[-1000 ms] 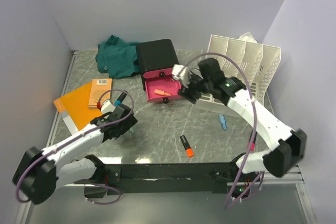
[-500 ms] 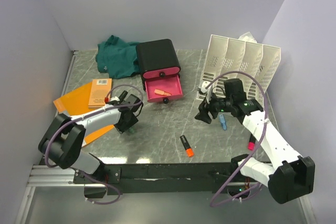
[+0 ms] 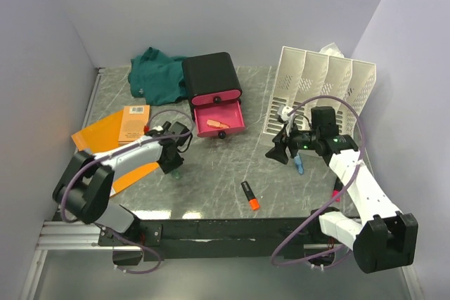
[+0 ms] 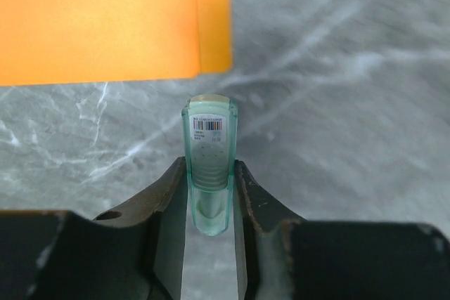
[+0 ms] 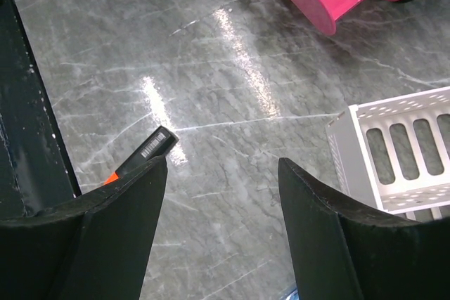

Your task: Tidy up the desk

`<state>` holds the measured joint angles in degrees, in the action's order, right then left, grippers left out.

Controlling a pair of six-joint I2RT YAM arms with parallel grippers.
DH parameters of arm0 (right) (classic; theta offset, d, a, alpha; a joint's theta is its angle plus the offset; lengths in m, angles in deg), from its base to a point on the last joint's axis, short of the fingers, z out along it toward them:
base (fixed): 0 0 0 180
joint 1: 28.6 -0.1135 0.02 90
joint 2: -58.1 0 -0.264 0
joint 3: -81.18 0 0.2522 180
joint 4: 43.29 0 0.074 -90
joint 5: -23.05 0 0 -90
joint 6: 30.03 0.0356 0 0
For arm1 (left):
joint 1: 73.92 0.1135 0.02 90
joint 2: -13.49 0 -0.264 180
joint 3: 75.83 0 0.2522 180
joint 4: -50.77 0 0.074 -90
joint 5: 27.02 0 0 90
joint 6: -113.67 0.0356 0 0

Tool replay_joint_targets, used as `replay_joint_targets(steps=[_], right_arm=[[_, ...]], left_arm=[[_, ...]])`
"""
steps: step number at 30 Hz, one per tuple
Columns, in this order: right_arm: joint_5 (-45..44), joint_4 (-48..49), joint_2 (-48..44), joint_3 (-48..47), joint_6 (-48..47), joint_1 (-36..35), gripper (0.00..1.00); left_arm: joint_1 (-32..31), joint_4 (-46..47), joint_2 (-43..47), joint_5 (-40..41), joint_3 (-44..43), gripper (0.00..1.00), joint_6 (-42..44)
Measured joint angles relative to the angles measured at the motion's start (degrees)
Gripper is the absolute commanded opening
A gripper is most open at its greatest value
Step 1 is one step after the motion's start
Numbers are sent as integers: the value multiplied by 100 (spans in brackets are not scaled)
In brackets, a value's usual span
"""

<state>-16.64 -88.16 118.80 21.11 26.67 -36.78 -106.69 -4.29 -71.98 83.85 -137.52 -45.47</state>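
1. Pale lilac walls close in a grey-green marble desk [image 3: 211, 166]. It fills the middle of my overhead view, with a black rail along its near edge.
2. My left gripper [image 3: 174, 166] sits low over the left half of the desk, just off the near-right corner of an orange folder [image 3: 105, 138].
3. On the left wrist camera its fingers are pressed against both sides of a translucent green marker [image 4: 209, 149] with a barcode label. The marker's tip points toward the folder's edge [image 4: 105, 19]. I cannot tell whether the marker is off the stone.
4. My right gripper [image 3: 278, 154] hangs over the right half of the desk, near the front of the white file rack [image 3: 323, 96]. Its fingers are spread wide with only bare marble between them [image 5: 221, 166].
5. A blue pen [image 3: 299, 164] lies just beside that gripper, on its right-edge side.
6. A black-and-orange highlighter [image 3: 249, 195] lies near the desk's near edge, about midway along it.
7. At the far edge, a black drawer box [image 3: 209, 72] has its pink drawer [image 3: 219, 119] pulled open. A teal cloth [image 3: 156, 75] is bunched at the far-left corner.
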Motion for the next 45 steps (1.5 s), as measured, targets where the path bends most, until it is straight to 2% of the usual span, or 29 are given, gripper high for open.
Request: replay_joint_targets(steps=[6, 11, 16, 21, 27, 31, 33, 36, 41, 42, 43, 45], right_arm=[[142, -4, -37, 0, -42, 101, 72], [214, -9, -63, 0, -70, 186, 72], [302, -15, -103, 0, -92, 275, 72], [323, -20, -107, 0, -129, 315, 72], [348, -24, -111, 0, -151, 385, 72], [369, -28, -111, 0, -157, 402, 72], [382, -31, -111, 0, -168, 415, 72], [404, -42, -111, 0, -170, 448, 73], [452, -66, -111, 0, -175, 501, 72], [463, -66, -111, 0, -175, 511, 73], [470, -68, -111, 0, -177, 520, 72], [487, -72, -111, 0, -195, 544, 73]], left_arm=[[-4, 116, 1322, -461, -177, 1, 1084], [-4, 896, 1864, -1499, -590, 4, 2765], [-9, 1045, 1143, -2555, -1641, 5, 4798], [-20, 977, -92, -2918, -2988, 6, 6435], [-63, 848, -1163, -2975, -3807, 11, 7460], [-221, 798, -1672, -2835, -4240, 19, 7768], [-369, 809, -1864, -2688, -4406, 20, 7906], [-592, 831, -2072, -2441, -4570, 28, 8065], [-857, 1034, -2334, -1888, -4623, 46, 8299], [-883, 1086, -2387, -1746, -4625, 63, 8334], [-896, 1121, -2415, -1648, -4625, 69, 8367], [-907, 1207, -2468, -1423, -4625, 71, 8443]])
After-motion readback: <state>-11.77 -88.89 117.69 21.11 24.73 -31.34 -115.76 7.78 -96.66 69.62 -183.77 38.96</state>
